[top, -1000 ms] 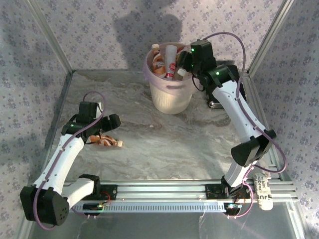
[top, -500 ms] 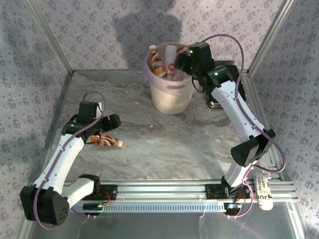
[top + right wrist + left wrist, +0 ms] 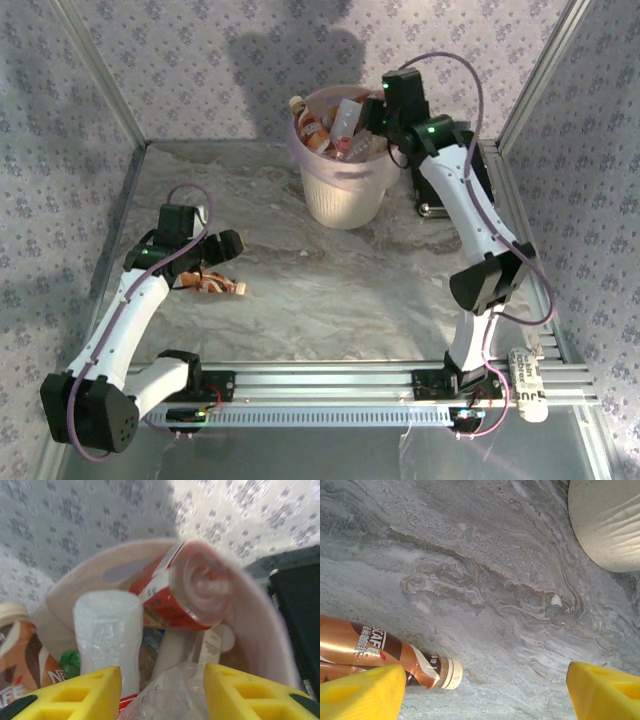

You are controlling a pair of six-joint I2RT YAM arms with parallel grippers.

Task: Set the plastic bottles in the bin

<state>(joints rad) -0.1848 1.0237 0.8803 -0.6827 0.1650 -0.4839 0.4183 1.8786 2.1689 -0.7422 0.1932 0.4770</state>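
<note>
Nearest the arm bases, in the lower left of the top view, we find the left pincer point(image 3: 207, 268) released above the tabletop point(image 3: 330, 270). In its wrist view the yellow fingers point(image 3: 360, 692) stand wide apart at the two lower corners. A brown coffee bottle point(image 3: 218, 285) lies on its side on the tabletop, ungripped, its pale cap end just beside the lower-left finger. Farther back, at upper centre of the top view, stands the bin point(image 3: 345, 200), crowded with plastic bottles point(image 3: 335, 128). The right pincer point(image 3: 373, 118) hangs over the bin's right rim, partly closed. Its wrist view looks down on a red-labelled bottle point(image 3: 182, 597) leaning beside a clear bottle point(image 3: 107, 630). Clear plastic shows between its fingers; we cannot tell whether they touch it.
</note>
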